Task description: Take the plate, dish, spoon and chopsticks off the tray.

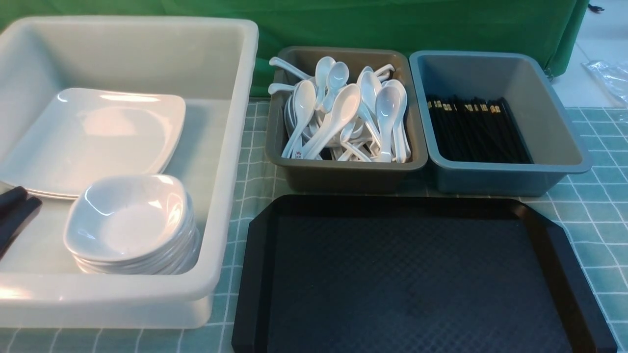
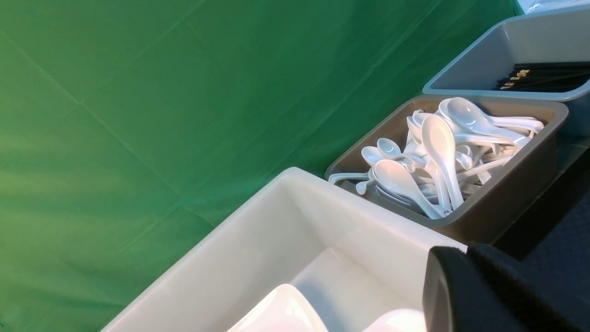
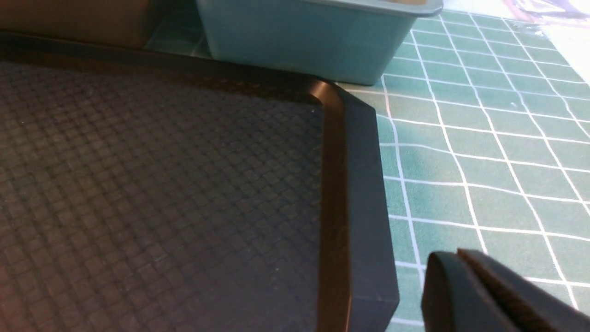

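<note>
Sitting bare in the front view: the large black rectangular plastic tray (image 1: 422, 274) with cut corners and diamond texture, nothing on it. The large glossy white square plate (image 1: 93, 137) lies flat in the big translucent white bin (image 1: 216, 162) on the left, on top of at least one more plate. The small white rounded-square dish (image 1: 130, 215) tops a stack of the same dishes in that bin, just in front of the plates. White soup spoons (image 1: 343, 117) are heaped in the brown-grey bin (image 1: 343, 171) behind the tray; which one is the task's spoon, can't tell. Black chopsticks with gold bands (image 1: 476, 130) lie bundled in the blue-grey bin (image 1: 510, 171) next to it, pair not separable. Left gripper (image 1: 14, 211) is at the white bin's left edge, fingers pressed together, holding nothing. Right gripper (image 3: 479, 295) hangs just beside the tray's right rim above the green checked tablecloth (image 3: 484, 138), clamped closed, empty.
</note>
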Robot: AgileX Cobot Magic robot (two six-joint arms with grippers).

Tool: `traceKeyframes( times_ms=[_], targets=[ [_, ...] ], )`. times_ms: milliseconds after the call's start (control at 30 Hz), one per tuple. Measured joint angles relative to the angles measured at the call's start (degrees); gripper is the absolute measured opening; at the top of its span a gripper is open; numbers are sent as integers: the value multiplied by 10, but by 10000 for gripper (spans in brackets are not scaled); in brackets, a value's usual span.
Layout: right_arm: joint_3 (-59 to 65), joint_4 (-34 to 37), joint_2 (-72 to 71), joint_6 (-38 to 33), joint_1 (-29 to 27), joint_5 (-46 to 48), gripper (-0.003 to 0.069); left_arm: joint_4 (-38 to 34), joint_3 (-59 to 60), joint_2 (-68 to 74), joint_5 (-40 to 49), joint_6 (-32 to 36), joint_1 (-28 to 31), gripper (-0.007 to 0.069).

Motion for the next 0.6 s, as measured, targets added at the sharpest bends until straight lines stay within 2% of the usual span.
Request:
traceKeyframes(
  times_ms=[433,533,600],
  targets=[
    [0,0,0,0,0,0,69,0,9,0,-12,0,0,11],
    [0,0,0,0,0,0,75,2,29,-3,-63,-69,10,12],
    [0,0,0,0,0,0,80,15,48,-18,-99,-195,37,12]
  ],
)
